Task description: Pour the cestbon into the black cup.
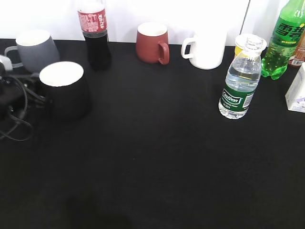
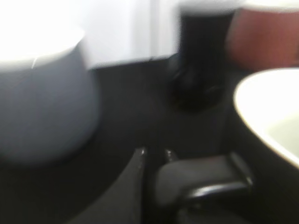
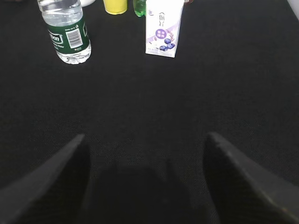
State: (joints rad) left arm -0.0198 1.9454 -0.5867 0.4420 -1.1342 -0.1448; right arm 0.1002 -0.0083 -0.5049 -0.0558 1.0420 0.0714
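Right fingers (image 3: 65,182) spread wide, empty; left fingers (image 2: 201,179) pinch the black cup's (image 1: 66,90) handle.

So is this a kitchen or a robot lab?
Probably a robot test table, not a kitchen: a black cloth-covered table against a plain white wall, drinks and mugs lined up like the cestbon and black cup, and a right gripper hovering above.

water bottle (image 1: 241,82): clear, green label, upright, right side of table | black cup (image 1: 65,89): white inside, upright, left side
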